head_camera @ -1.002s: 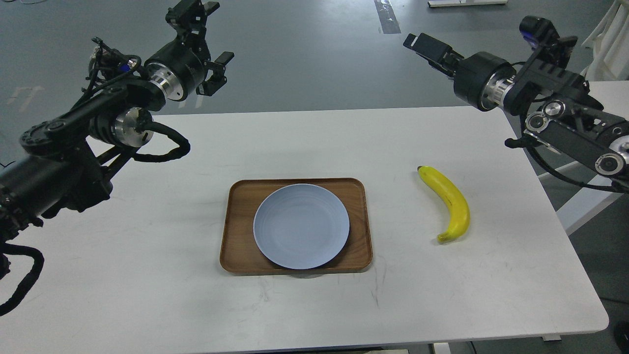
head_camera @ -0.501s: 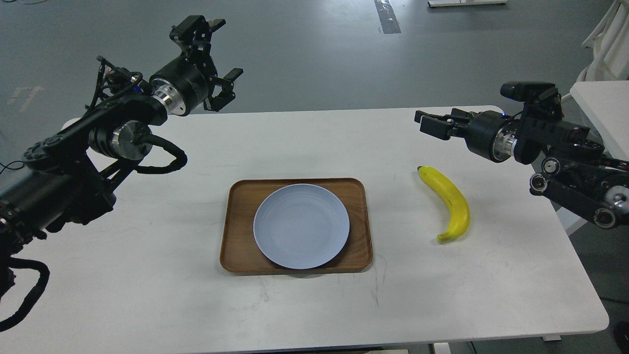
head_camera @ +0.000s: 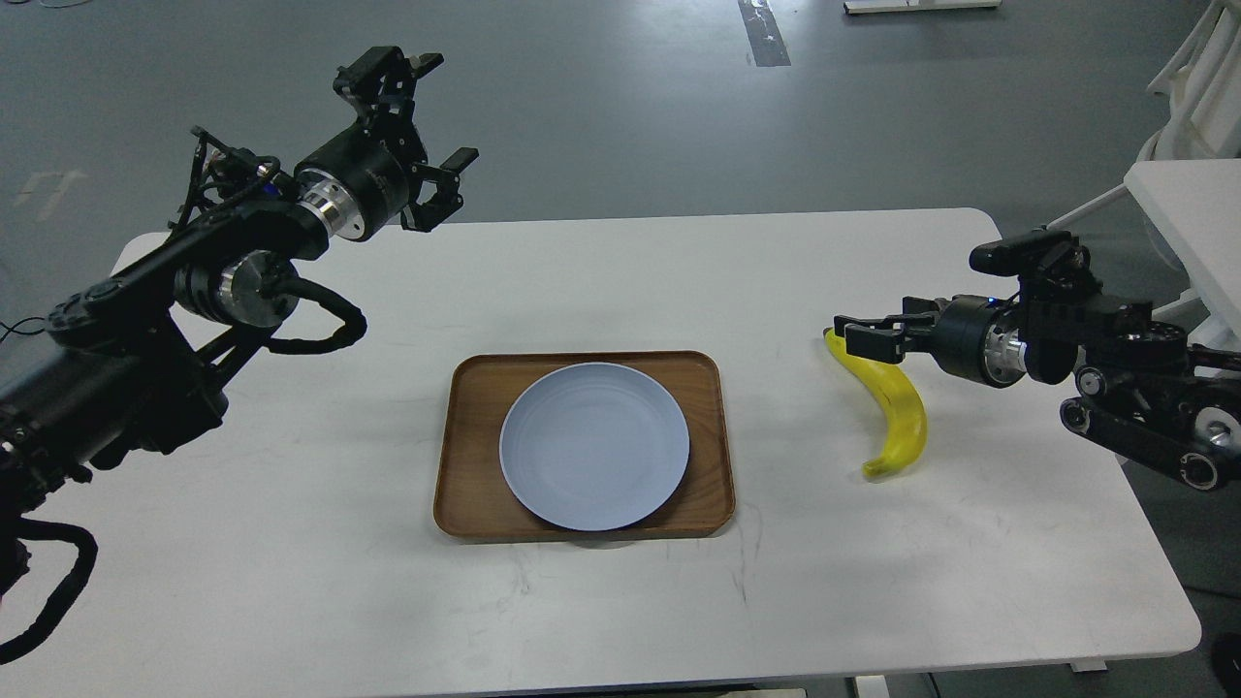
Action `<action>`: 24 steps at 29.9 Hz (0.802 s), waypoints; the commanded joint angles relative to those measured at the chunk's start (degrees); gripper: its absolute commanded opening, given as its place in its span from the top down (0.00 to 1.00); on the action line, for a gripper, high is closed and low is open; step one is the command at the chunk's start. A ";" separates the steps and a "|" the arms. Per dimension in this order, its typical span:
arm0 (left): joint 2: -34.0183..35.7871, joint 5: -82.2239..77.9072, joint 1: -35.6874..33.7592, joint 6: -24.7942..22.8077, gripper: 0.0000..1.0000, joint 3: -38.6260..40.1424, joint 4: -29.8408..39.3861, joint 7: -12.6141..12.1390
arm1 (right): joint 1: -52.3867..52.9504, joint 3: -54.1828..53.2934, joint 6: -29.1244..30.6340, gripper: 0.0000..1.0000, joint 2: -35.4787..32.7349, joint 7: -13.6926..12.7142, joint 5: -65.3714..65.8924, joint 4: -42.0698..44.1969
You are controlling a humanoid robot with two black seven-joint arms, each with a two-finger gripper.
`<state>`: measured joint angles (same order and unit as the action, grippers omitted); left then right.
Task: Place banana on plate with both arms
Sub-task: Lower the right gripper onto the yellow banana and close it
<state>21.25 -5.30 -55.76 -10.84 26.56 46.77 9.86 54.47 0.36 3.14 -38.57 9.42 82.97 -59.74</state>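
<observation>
The yellow banana [head_camera: 903,415] lies on the white table, to the right of the tray. The pale blue-grey plate [head_camera: 593,446] sits on a brown wooden tray [head_camera: 467,456] at the table's middle and has nothing on it. My right gripper [head_camera: 863,334] is low, right over the banana's far stem end, and hides part of the banana next to that tip. Its jaws look open and hold nothing. My left gripper [head_camera: 441,111] hangs high above the table's far left edge, open and empty, far from both banana and plate.
The white table [head_camera: 291,543] ends close behind the banana on the right. A second white table [head_camera: 1188,208] stands past that edge. Grey floor lies beyond the far edge.
My right arm has dropped from high at the far right down to the banana's far end. My left gripper has shifted slightly right and lower.
</observation>
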 commanded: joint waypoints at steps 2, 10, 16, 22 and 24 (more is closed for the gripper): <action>0.02 -0.24 0.04 0.03 0.02 -0.02 0.07 0.25 | -0.15 1.83 0.20 0.02 0.16 -0.01 0.09 2.17; 0.02 -0.76 0.30 0.64 0.02 -0.55 1.21 0.69 | -0.94 3.68 0.20 0.03 0.51 -0.01 0.09 4.72; 0.19 -0.85 0.39 0.73 0.02 -0.72 1.30 0.86 | -2.17 4.30 0.20 0.04 2.53 -0.01 0.00 4.72; 1.77 -0.94 1.09 0.56 0.02 -0.81 1.39 1.56 | -3.05 4.73 0.28 0.28 3.23 -0.10 0.09 4.81; 1.86 -0.94 1.09 0.65 0.02 -0.81 1.39 2.44 | -2.88 5.79 0.37 0.44 3.41 -0.01 1.31 4.90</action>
<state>22.93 -6.23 -54.75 -10.16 25.76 48.10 11.35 51.53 5.14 3.40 -35.40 9.32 83.17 -54.85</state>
